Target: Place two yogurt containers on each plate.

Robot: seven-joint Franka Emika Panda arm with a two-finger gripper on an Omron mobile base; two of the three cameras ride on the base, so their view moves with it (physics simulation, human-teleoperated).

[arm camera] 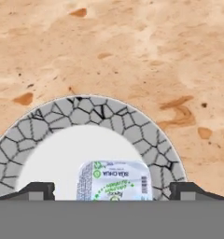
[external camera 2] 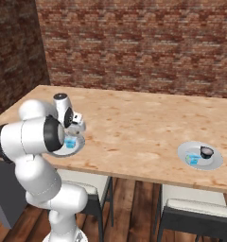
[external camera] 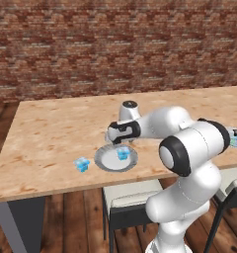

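A yogurt container [external camera: 122, 153] stands on the near plate [external camera: 106, 160], right of the plate's middle. My gripper [external camera: 121, 145] hangs just above it, open, its fingers spread wider than the tub. In the hand view the container's printed lid [arm camera: 114, 179] sits between the two fingertips [arm camera: 38, 190], on the plate's white centre [arm camera: 62, 158]. A second container [external camera: 82, 164] rests on the bare table just left of this plate. The other plate [external camera 2: 214, 163] lies far to the right and carries a container [external camera 2: 193, 159].
A small dark round object [external camera 2: 206, 151] also sits on the far plate. The wooden table [external camera: 51, 133] runs back to a brick wall. Chairs [external camera: 130, 197] stand tucked under the table's front edge, close to my base.
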